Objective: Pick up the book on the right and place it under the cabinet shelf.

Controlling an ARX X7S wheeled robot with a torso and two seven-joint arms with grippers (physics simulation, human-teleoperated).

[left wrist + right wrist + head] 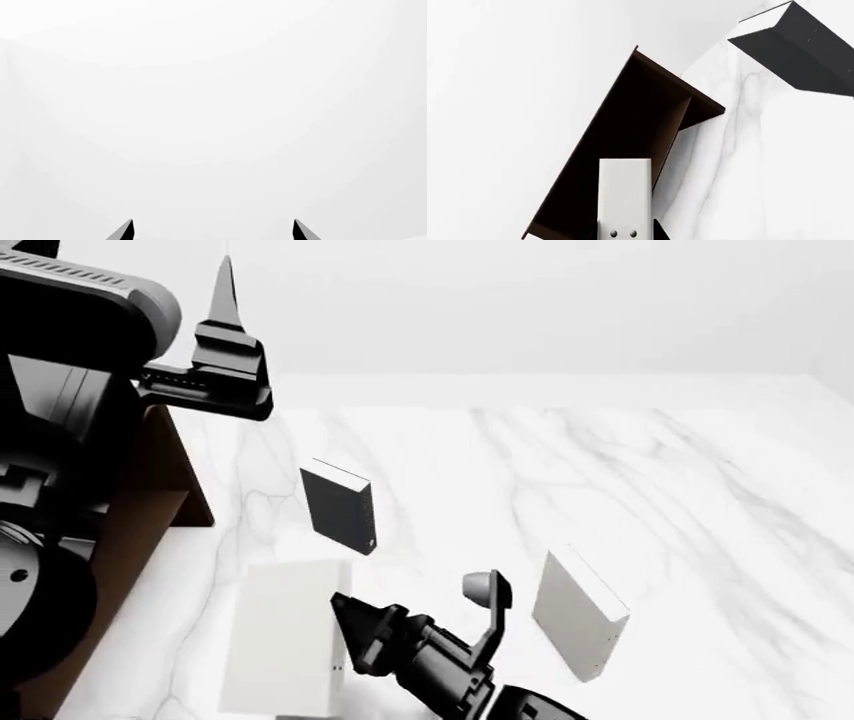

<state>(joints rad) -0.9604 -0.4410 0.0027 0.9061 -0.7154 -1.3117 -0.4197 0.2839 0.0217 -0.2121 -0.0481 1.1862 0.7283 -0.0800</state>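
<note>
Our right jaws grip the book (pixel 287 640); our left jaws are wide. The book could bump the cabinet (pixel 627 130) just ahead and slip.

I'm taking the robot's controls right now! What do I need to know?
Left gripper: open, empty, raised high.
Right gripper: appears shut on the book, holding it by one edge in front of the cabinet.
Black book and grey book stand on the table, untouched.
Done: book picked up and carried towards the cabinet.
Left: slide it into the cabinet's open front, under the shelf, then let go.
</note>
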